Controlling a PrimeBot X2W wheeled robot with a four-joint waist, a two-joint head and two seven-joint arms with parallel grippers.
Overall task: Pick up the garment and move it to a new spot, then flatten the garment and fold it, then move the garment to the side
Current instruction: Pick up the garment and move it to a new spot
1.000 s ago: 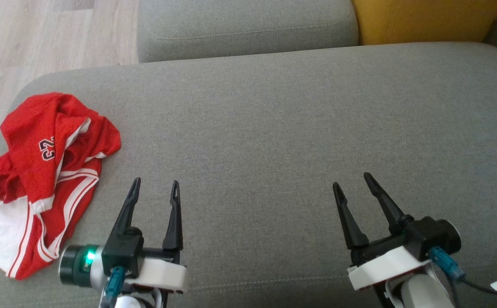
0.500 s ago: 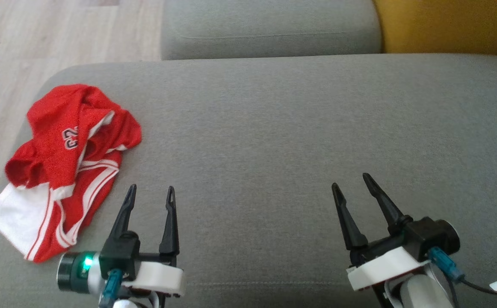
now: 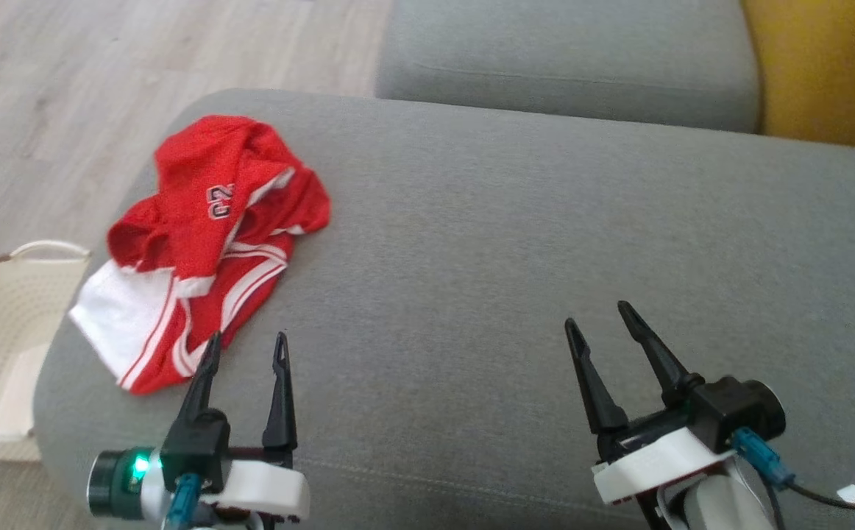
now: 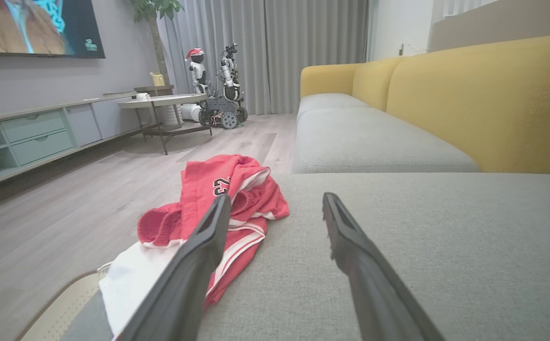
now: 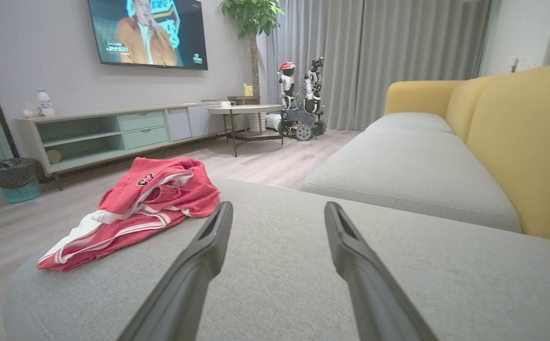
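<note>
Item: red garment (image 3: 207, 243), crumpled at the left end of the sofa cushion (image 3: 508, 258). Step: we are judging the first pick-up not yet begun. Left gripper (image 3: 246, 338) is hovering just beside its hem, jaws apart, empty; right gripper (image 3: 597, 315), equally spread, well apart. Next: reaching forward-left, closing on a fold.

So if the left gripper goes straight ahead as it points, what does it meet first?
Probably the red garment: one fingertip of the open left gripper sits at its hem. How high it is above the garment is unclear.
</note>
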